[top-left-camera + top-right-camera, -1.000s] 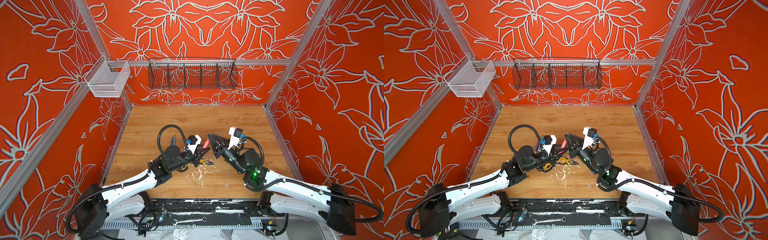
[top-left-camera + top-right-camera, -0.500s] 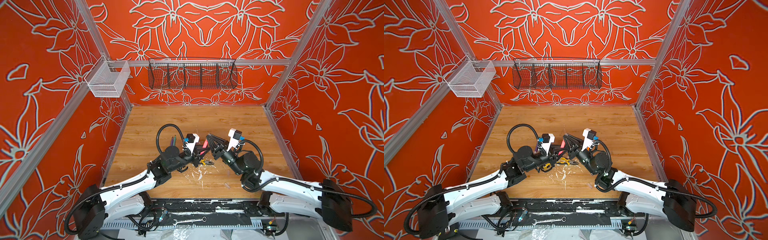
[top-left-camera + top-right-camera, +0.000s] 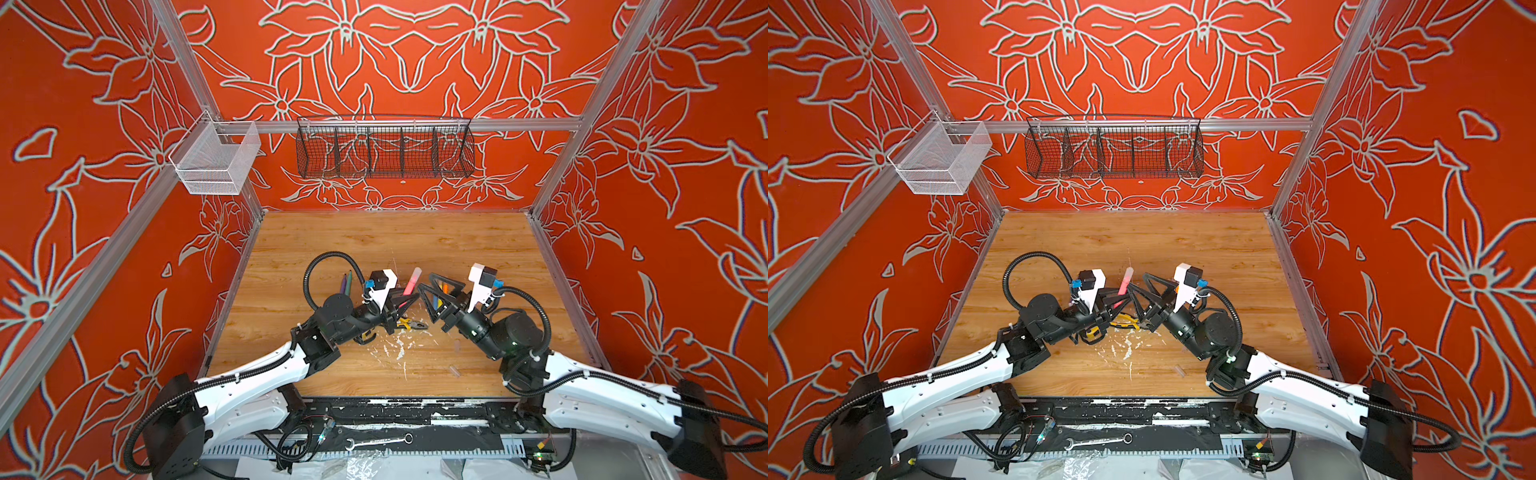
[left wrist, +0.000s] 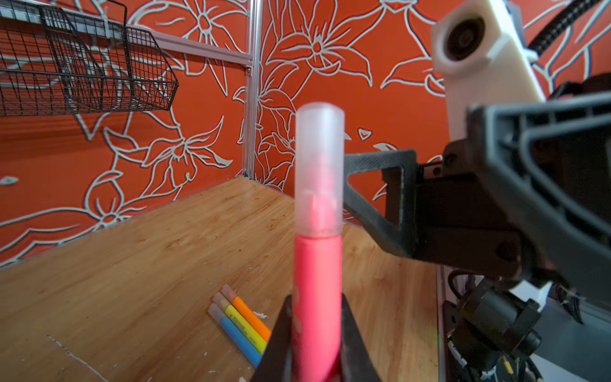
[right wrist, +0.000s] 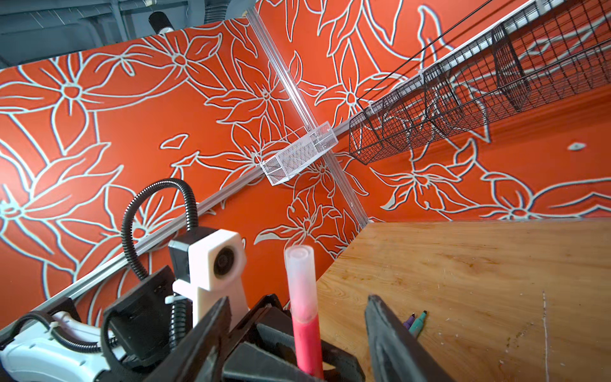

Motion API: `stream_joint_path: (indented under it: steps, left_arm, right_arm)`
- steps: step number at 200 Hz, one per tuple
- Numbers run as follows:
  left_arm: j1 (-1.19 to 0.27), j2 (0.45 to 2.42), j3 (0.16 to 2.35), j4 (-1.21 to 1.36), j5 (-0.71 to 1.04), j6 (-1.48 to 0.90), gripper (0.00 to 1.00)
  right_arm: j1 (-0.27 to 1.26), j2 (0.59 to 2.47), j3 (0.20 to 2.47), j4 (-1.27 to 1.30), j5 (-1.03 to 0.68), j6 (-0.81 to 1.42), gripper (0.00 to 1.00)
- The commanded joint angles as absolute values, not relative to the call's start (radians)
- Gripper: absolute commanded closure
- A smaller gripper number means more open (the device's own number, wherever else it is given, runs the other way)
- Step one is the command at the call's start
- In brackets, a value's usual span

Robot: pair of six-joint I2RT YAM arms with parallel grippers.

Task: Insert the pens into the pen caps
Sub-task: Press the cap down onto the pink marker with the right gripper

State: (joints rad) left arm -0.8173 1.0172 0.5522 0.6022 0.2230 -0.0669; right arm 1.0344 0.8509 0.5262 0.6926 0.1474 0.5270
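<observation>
My left gripper [image 3: 405,301] [image 4: 315,299] is shut on the pink pen [image 3: 410,286] [image 4: 317,281], which it holds upright above the table. A clear pen cap [image 4: 319,165] [image 5: 299,281] sits over the pen's tip. My right gripper [image 3: 424,281] [image 5: 297,299] is open, with one finger on each side of the cap and not touching it. Blue, yellow and orange pens [image 4: 238,327] lie side by side with caps on. Purple and green pens [image 3: 347,282] [image 5: 416,320] lie uncapped. Two loose pen caps [image 3: 455,370] lie near the front.
Yellow-and-black pliers [image 3: 409,324] lie under the two grippers, with white flecks [image 3: 395,345] in front of them. A black wire basket [image 3: 384,145] hangs on the back wall, and a white mesh basket [image 3: 216,160] on the left wall.
My right gripper has opened and let go of the cap, which stays on the pink pen. My left gripper still holds the pen in about the same place.
</observation>
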Motion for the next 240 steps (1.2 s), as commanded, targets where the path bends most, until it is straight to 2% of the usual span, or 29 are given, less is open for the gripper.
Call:
stream_joint_path:
  steps: [1,29,48,87,138,173,194,240]
  left_arm:
    - [-0.822,1.021,0.545,0.648,0.282,0.034,1.00]
    - [-0.828,1.040,0.540,0.659,0.309,0.069,1.00]
    - [-0.831,1.054,0.539,0.664,0.332,0.085,1.00]
    - [-0.843,1.078,0.544,0.670,0.332,0.106,1.00]
    - [-0.850,1.065,0.539,0.672,0.308,0.105,1.00]
    - [-0.850,1.066,0.543,0.675,0.274,0.087,1.00]
    - [-0.850,1.081,0.552,0.708,0.235,0.052,1.00]
    - [-0.849,1.167,0.677,0.735,0.146,-0.008,1.00]
  right_arm:
    - [1.039,0.826,0.598,0.539,0.166,0.511,0.32]
    - [1.039,0.817,0.644,0.441,0.198,0.520,0.34]
    - [1.038,0.830,0.671,0.401,0.202,0.520,0.44]
    - [1.038,0.858,0.698,0.388,0.170,0.516,0.54]
    - [1.038,0.873,0.689,0.391,0.159,0.530,0.83]
    - [1.039,0.905,0.675,0.410,0.113,0.543,0.97]
    - [1.041,0.926,0.651,0.434,0.096,0.560,1.00]
    - [1.046,0.920,0.552,0.522,0.070,0.584,1.00]
